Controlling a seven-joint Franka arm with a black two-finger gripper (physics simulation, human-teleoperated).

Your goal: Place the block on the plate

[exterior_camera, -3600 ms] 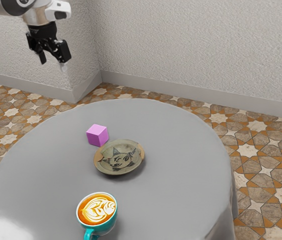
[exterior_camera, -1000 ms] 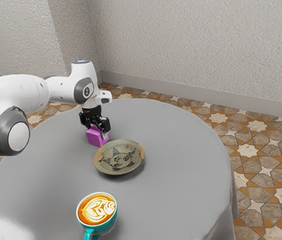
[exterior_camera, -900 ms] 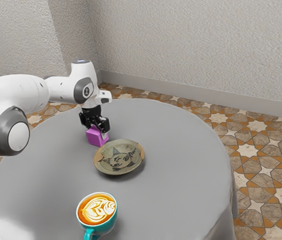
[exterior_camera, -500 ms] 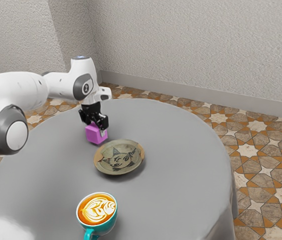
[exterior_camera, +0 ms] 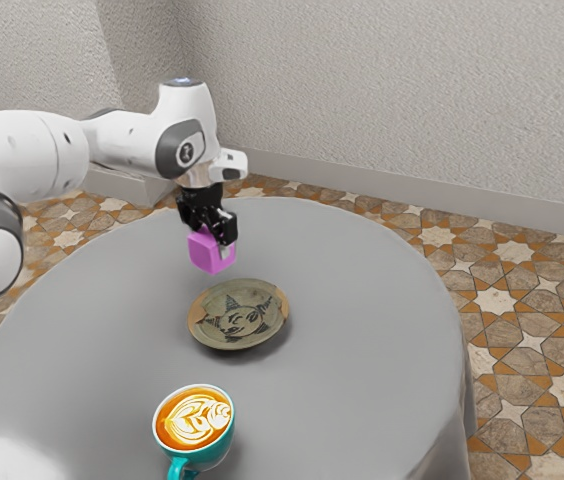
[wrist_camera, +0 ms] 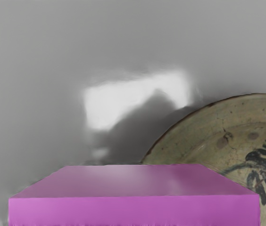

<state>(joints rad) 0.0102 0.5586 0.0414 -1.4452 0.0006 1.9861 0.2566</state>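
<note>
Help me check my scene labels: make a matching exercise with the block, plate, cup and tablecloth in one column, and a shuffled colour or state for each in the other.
1. Block
2. Plate
3. Cup
4. Tablecloth

A. Teal outside
B. Plain grey
C. Gripped in the air
D. Painted with a dark design

Pairs: 1-C, 2-D, 3-A, 4-B

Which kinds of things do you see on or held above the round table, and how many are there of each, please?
Purple block, held by the end effector: 1
Painted ceramic plate: 1
Teal latte cup: 1
Total: 3
</note>
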